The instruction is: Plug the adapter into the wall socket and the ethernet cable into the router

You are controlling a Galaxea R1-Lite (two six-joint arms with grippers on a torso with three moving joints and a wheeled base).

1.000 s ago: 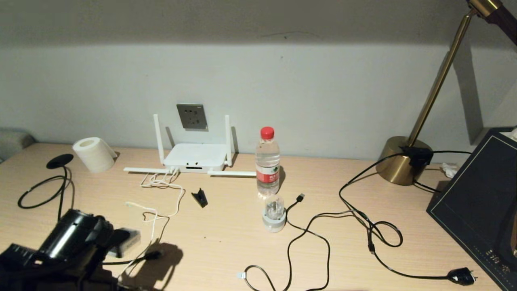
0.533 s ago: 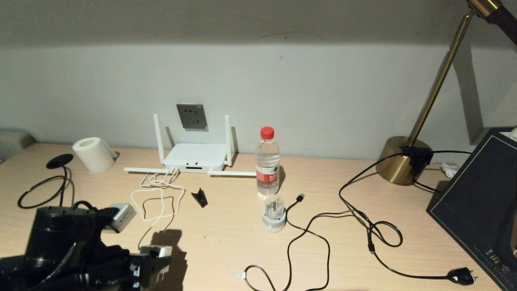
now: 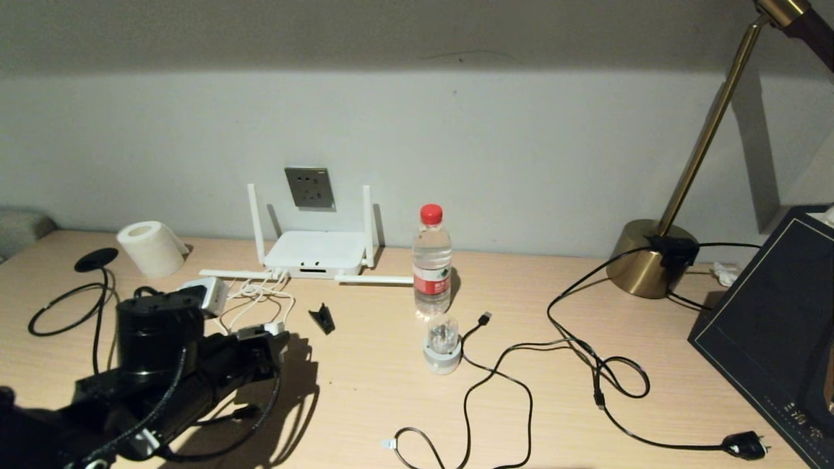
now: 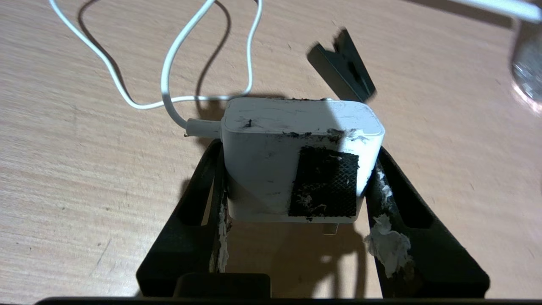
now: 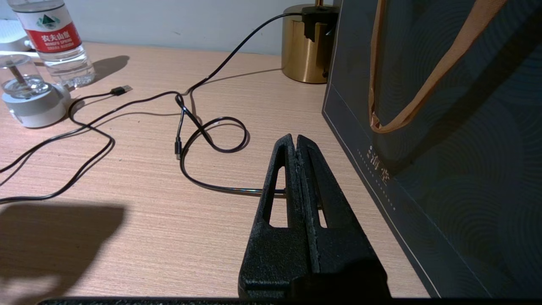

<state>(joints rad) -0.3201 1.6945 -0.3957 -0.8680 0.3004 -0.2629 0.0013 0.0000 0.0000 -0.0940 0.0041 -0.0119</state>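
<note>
**Already gripped, not yet plugged**

So, found the left gripper (image 4: 298, 149) pinching the adapter (image 4: 271, 169), with one black finger pressed to each side of the white block. Saw the block above the table (image 4: 84, 190), not resting on it. Judged this side grip as chosen on purpose: left the plug face free, with one metal prong (image 4: 330, 228) showing at the lower edge. Saw the thin white cord (image 4: 169, 63) leaving one side and lying in slack loops, so expected no pull from there. Noticed a black mesh patch (image 4: 324, 182) stuck on the block, probably for a better hold.

Further out, in the head view, placed the left arm low at the left front of the table, well apart from the wall socket (image 3: 309, 187). Found that grey plate on the wall just above and behind the router (image 3: 316, 253). Saw the router with ports turned to the robot, likely for easy reach. Located the ethernet cable (image 3: 407, 430) near the front edge, untouched and well apart from the router.

Found the right gripper (image 5: 294, 144) parked beside a dark paper bag (image 5: 444, 169), fingers pressed together on nothing.

Read "农夫山泉" on the red label of the water bottle (image 5: 55, 38). Could not read with certainty the gold characters on the bag. Found no writing on the adapter.
</note>
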